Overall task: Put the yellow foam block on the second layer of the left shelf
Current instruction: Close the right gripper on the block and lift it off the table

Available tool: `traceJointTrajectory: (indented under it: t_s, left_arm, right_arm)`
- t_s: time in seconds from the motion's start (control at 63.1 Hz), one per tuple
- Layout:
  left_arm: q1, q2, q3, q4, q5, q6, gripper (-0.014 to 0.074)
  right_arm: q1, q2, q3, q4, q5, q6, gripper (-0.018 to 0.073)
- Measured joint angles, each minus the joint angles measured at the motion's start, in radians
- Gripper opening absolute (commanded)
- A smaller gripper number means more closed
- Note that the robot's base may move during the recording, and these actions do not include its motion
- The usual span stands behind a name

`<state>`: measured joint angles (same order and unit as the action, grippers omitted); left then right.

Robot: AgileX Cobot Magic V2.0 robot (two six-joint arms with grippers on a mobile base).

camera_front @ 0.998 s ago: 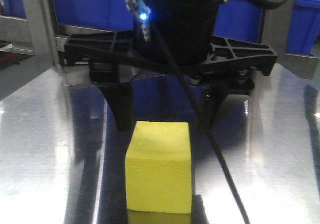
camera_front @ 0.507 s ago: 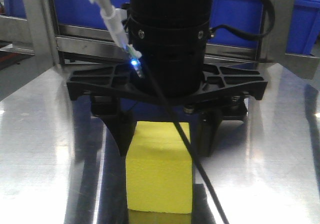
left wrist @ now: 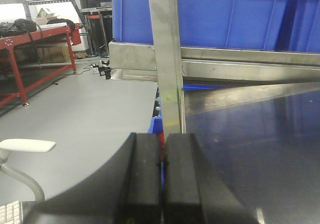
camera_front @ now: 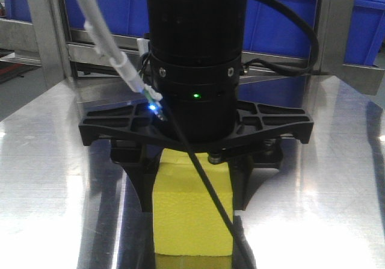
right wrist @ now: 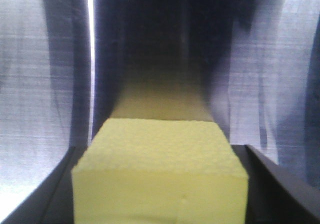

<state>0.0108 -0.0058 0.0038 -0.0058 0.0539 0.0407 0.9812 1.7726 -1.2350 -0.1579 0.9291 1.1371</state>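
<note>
Shiny metal tabletop (camera_front: 48, 160) is taking up most of the scene, with blue bins (camera_front: 283, 16) sitting behind it in a steel rack (camera_front: 45, 34). Right gripper (camera_front: 192, 204) is hanging straight over the yellow foam block (camera_front: 180, 221), which is sitting flat on the tabletop. Its fingers (camera_front: 142, 191) are straddling the block's two sides super close, but honestly I'm not able to tell if they're actually squeezing. Left gripper (left wrist: 162, 184) is showing its jaws nearly closed, nothing between them.

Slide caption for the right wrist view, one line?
Bright yellow matte foam cuboid on a reflective metal surface, flanked by black fingers of the right gripper.
</note>
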Motion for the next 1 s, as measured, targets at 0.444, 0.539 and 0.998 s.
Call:
traceJointTrajectory:
  t_s: [0.444,0.539,0.998]
  left_arm:
    - [0.0,0.0,0.0,0.0,0.0,0.0,0.0124]
    - [0.0,0.0,0.0,0.0,0.0,0.0,0.0124]
    - [0.0,0.0,0.0,0.0,0.0,0.0,0.0124]
  right_arm:
    - [0.0,-0.006,0.0,0.002,0.0,-0.006,0.049]
    - [-0.008,-0.03,0.0,0.004,0.0,-0.044,0.049]
    - [-0.229,-0.263,0.179,0.007,-0.006,-0.307,0.049]
